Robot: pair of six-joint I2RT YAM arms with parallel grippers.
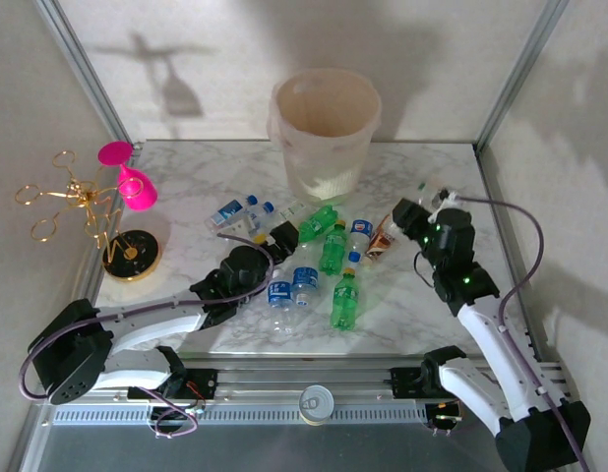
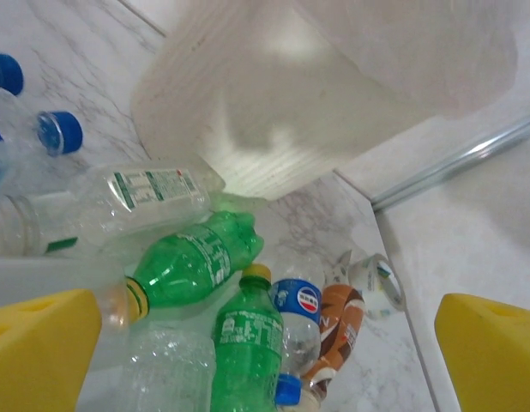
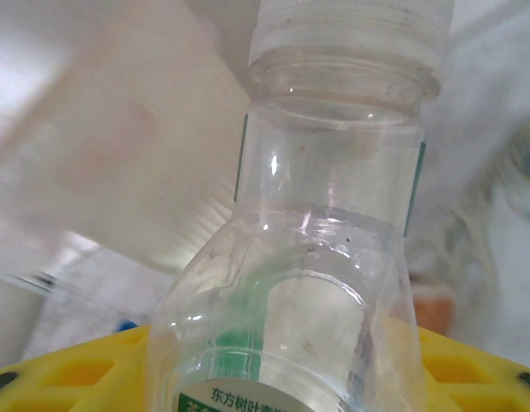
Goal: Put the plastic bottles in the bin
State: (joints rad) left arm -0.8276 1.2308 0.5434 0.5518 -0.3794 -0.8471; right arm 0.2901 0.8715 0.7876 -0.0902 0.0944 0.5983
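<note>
The bin [image 1: 324, 128], a cream-white bucket with a plastic liner, stands at the back middle of the table and looms close in the left wrist view [image 2: 316, 94]. Several plastic bottles lie in front of it: green ones [image 1: 334, 248], blue-labelled clear ones [image 1: 305, 285] and a brown one [image 1: 383, 239]. My left gripper [image 1: 284, 234] hangs open over the pile's left side, its yellow fingers [image 2: 33, 352] wide apart above a green bottle [image 2: 243, 343]. My right gripper [image 1: 414, 214] is shut on a clear bottle [image 3: 325, 257] with a white cap and green label.
A pink goblet [image 1: 132, 182] and a gold wire stand [image 1: 88, 211] sit at the left. The end of a clear bottle shows beside the brown bottle [image 2: 338, 330]. Metal frame posts and pale walls close in the table's sides and back.
</note>
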